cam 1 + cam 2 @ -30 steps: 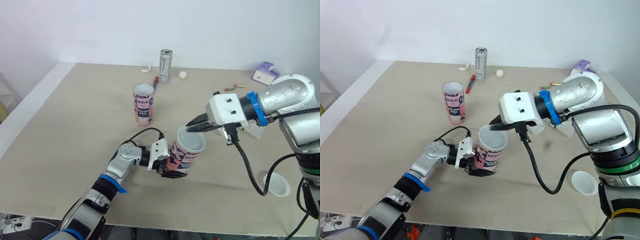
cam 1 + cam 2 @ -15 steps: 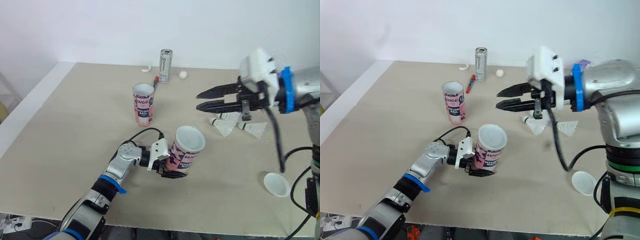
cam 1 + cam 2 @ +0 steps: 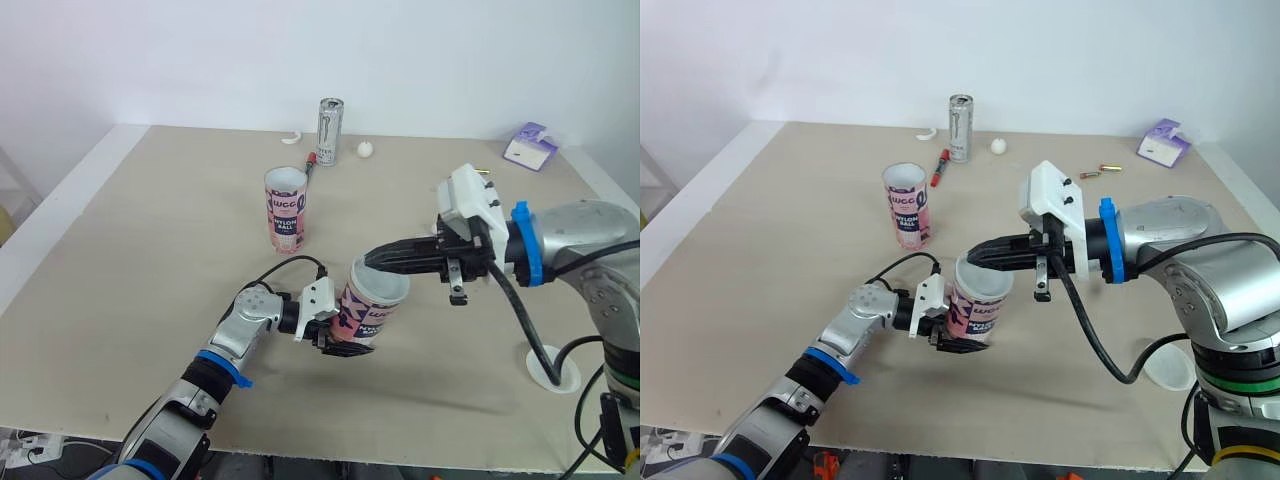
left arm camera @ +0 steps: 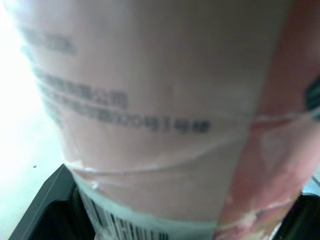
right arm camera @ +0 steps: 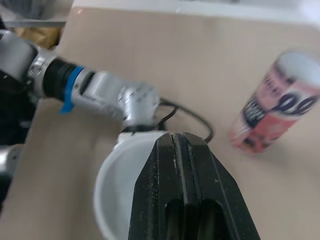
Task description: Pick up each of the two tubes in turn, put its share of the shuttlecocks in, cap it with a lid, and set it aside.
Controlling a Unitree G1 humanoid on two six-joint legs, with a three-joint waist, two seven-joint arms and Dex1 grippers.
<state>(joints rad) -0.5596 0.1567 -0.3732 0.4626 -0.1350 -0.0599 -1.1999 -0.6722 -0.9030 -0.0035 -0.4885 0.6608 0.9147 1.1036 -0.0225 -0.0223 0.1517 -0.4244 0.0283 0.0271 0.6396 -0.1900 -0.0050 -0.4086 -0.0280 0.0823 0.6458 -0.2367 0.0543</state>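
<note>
**Left eye view:** The left gripper (image 3: 343, 343) clamps the base of the tilted pink cardboard tube (image 3: 371, 305). The right gripper (image 3: 376, 259), jaws pressed together, sits at that tube's open mouth. A second pink tube (image 3: 286, 208) stands upright well beyond the held tube, and a white round lid (image 3: 553, 367) lies well to its right.

**Left wrist view:** The held tube's printed wall sits between the jaws.

**Right wrist view:** The closed jaws overlap the held tube's white rim. You cannot tell whether they pinch anything.

**Caution:** Pressing on the rim may lever the tube out of the clamp.

A silver can (image 3: 331, 124) stands upright on the beige table (image 3: 150, 260). Just beside it lie a red pen (image 3: 313, 158) and a white ball (image 3: 366, 149) (one each side), with a pink tube (image 3: 286, 208) upright nearby.
</note>
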